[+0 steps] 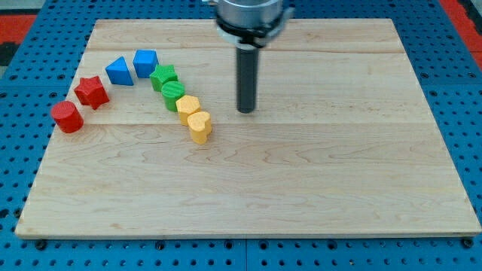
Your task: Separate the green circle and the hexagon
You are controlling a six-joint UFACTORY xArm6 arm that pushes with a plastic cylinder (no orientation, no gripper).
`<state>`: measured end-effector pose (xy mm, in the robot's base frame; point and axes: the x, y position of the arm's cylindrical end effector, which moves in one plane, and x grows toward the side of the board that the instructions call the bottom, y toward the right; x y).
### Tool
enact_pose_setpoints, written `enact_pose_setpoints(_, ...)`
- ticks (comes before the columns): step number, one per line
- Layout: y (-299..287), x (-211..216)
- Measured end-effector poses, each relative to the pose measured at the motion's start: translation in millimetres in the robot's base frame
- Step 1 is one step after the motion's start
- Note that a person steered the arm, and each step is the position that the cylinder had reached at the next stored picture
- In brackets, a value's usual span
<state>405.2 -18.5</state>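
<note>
The green circle [172, 94] sits left of the board's middle, touching the yellow hexagon [188, 108] just below and to its right. A yellow heart [199, 126] touches the hexagon's lower right side. A green star [163, 77] touches the circle's upper left. My tip [245, 111] rests on the wooden board [301, 165], to the right of the hexagon and apart from it by about one block's width.
Two blue blocks, a triangle [118, 71] and another blue block [145, 62], lie up and left of the green star. A red star [92, 91] and a red cylinder-like block [67, 117] lie near the board's left edge.
</note>
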Motion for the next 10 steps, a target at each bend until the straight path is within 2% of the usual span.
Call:
enact_pose_setpoints(1, -51, -7)
enact_pose_setpoints(7, -139, -13)
enact_pose_setpoints(10, -132, -19)
